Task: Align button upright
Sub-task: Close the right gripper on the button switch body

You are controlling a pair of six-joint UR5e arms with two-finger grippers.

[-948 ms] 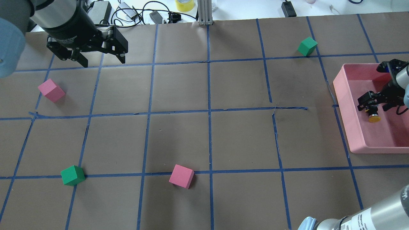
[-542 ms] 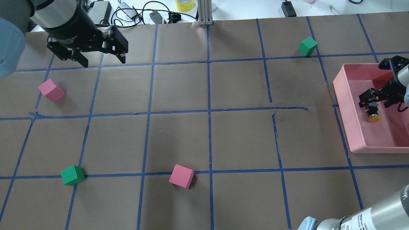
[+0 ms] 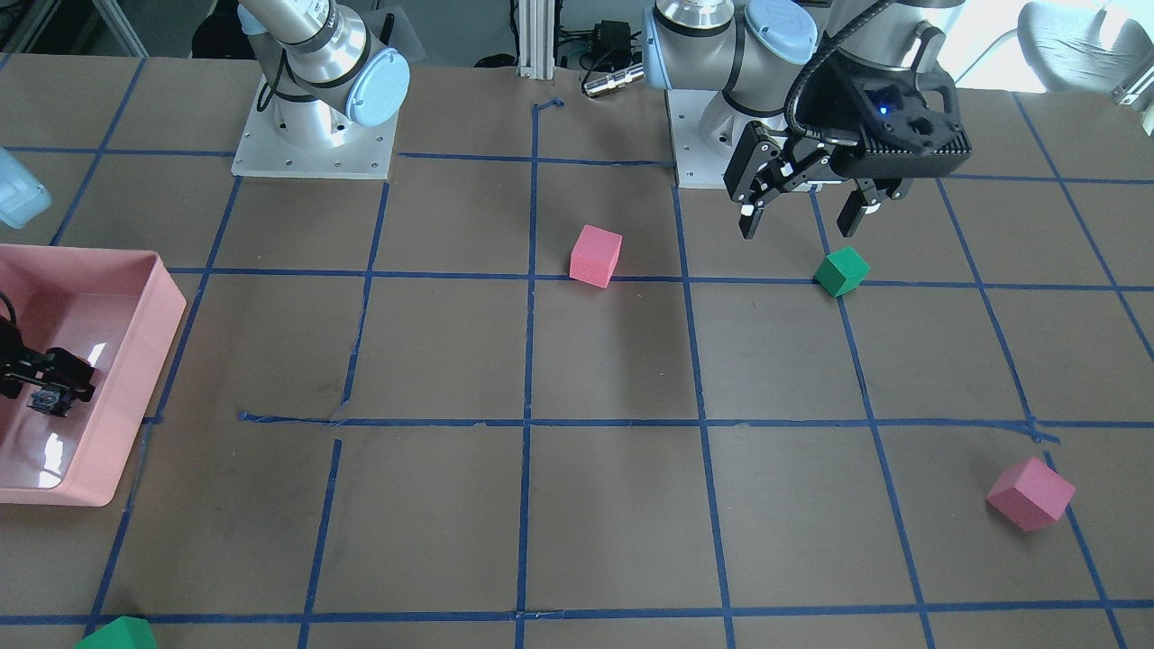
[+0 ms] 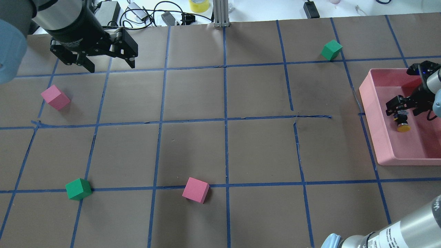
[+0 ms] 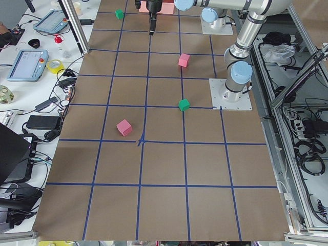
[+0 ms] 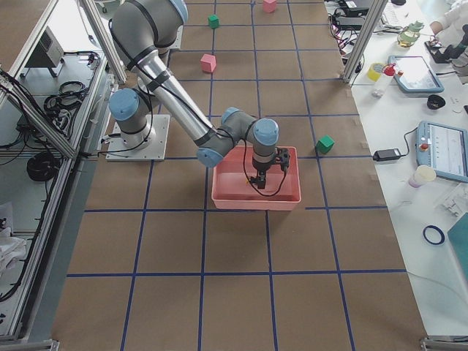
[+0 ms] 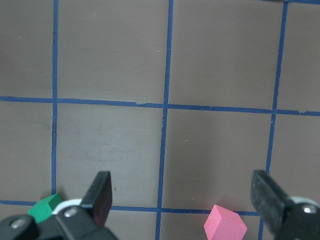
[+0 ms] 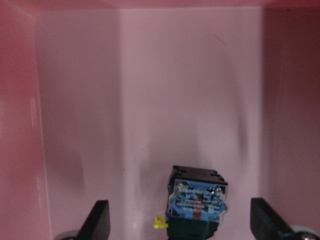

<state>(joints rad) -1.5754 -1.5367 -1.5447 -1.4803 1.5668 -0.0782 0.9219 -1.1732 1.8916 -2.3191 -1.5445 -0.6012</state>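
The button [image 4: 402,124] is inside the pink tray [image 4: 369,110] at the table's right edge. Its yellow cap shows at the near end in the overhead view. In the right wrist view its grey-blue base block [image 8: 198,201] faces the camera, so it looks cap-down. My right gripper [image 4: 401,111] is open just over the button, with one finger on each side and neither touching it [image 8: 180,222]. It also shows in the front view [image 3: 45,389]. My left gripper [image 4: 112,67] is open and empty, high over the far left of the table [image 3: 798,230].
Foam cubes lie on the brown gridded table: pink [image 4: 55,97] at the left, green [image 4: 78,189] near left, pink [image 4: 195,190] near middle, green [image 4: 331,50] far right. Cables and tape lie beyond the far edge.
My right gripper has drawn back a little from the button, which stays where it was in the tray. The left arm has not moved.
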